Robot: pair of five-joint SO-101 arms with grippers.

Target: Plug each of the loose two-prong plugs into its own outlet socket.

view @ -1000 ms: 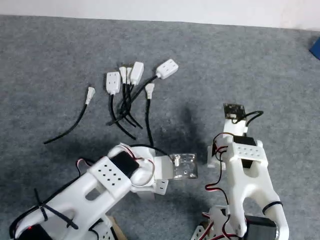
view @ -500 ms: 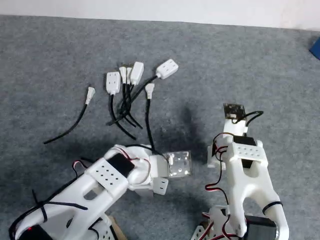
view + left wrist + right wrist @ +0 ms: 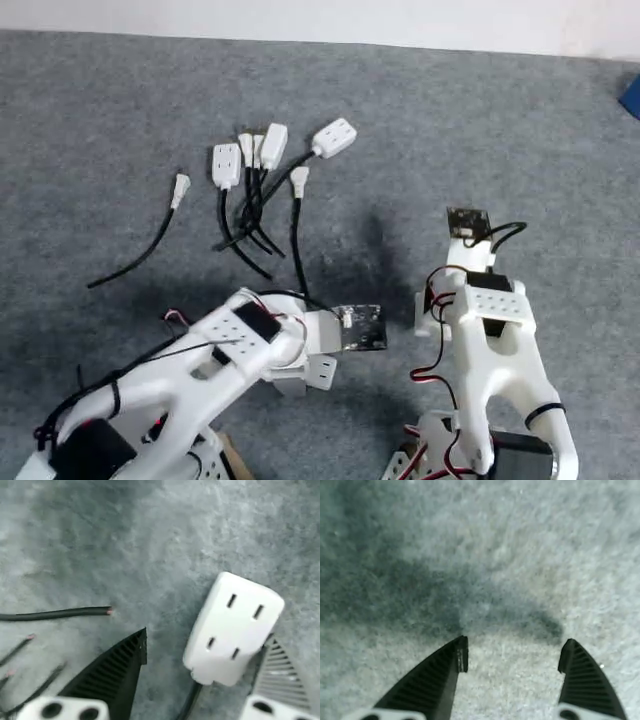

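Left wrist view — left pincer (image 3: 207, 636) apart, outlet socket (image 3: 231, 627) between its tips, right pincer (image 3: 516, 640) apart over carpet (image 3: 470, 555).

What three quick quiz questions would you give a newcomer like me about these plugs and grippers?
1. True or false: the right gripper holds a plug.
2. How many slots show on the face of the white outlet block in the left wrist view? A: two. B: four. C: six.
3. Fill in: the jaws of the left gripper stand ____.

Key: 1 false, its jaws are open over bare carpet; 2 B; 3 open.
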